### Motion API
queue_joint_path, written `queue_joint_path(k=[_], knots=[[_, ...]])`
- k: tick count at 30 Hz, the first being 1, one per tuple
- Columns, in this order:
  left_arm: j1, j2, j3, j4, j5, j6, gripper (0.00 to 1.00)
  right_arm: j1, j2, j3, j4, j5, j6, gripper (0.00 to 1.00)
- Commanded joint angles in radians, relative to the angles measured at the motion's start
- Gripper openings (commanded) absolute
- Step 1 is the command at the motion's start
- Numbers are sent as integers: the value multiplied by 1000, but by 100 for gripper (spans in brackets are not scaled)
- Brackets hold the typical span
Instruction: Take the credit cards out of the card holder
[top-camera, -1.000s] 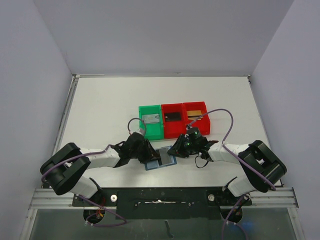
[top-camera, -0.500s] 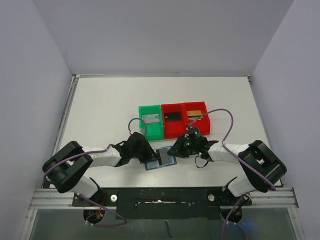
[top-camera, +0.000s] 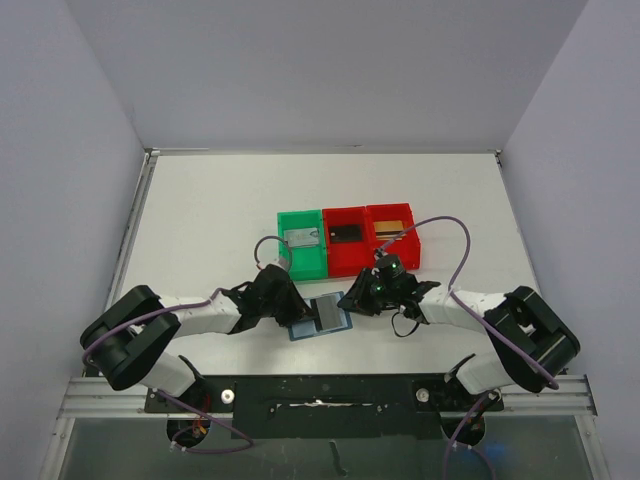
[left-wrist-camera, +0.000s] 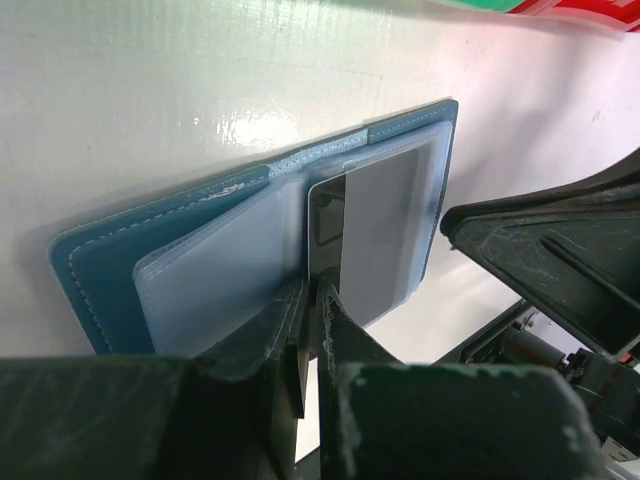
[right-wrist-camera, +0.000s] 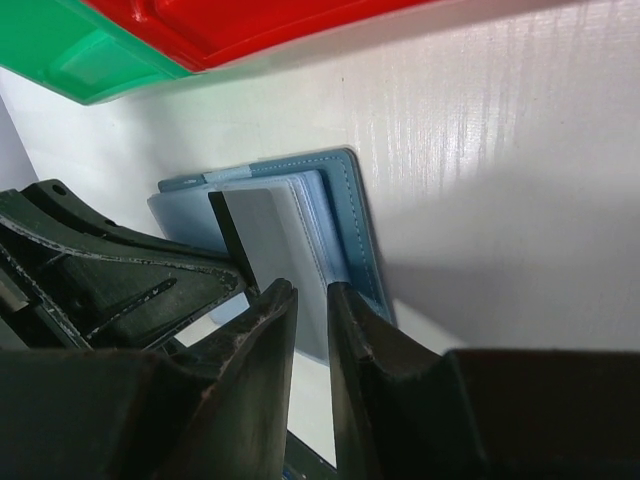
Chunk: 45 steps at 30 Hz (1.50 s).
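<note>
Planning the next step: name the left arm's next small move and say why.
Probably draw the left gripper back, sliding the grey card out of the card holder: its jaws are pinched shut on the card's near edge, and the holder lies open and flat.

1. The left claw (left-wrist-camera: 312, 298) closes. Its jaws, apart a second ago, now pinch the near edge of the grey card (left-wrist-camera: 378, 232) that sits in the card holder (left-wrist-camera: 190, 255).
2. In the overhead view, the left arm's elbow (top-camera: 125, 340) shifts slightly towards the left edge of the tabletop (top-camera: 220, 200).
3. The right arm's elbow (top-camera: 530, 342) swings slightly outward to the right, and its wrist (top-camera: 395, 287) sits a little farther right than before.
</note>
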<state>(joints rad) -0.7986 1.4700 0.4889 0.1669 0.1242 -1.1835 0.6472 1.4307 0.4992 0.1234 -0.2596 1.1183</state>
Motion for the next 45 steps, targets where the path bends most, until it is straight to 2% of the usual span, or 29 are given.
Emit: queue_joint_path(k=[1,6,10,21,29,34,41,45], knots=[[-1,-18,5,-99,-64,41,0,-5,-68,15,-30,28,-46,22],[-1,-31,5,-104,-66,42,0,21,-77,32,17,-1,-60,24],[-1,-36,9,-110,-67,45,0,60,-15,73,60,-40,-70,25],[-1,-63,1,-135,-76,45,0,70,107,97,-54,14,-48,23],[-1,-114,-27,-180,-100,42,0,54,89,74,-79,43,-39,23],[0,-130,-49,-144,-92,33,0,61,69,100,-21,-23,-79,25],[-1,-123,-42,-130,-85,29,0,89,48,168,-22,-59,-132,28],[-1,-126,-51,-112,-82,22,6,90,105,170,-48,-52,-113,27]])
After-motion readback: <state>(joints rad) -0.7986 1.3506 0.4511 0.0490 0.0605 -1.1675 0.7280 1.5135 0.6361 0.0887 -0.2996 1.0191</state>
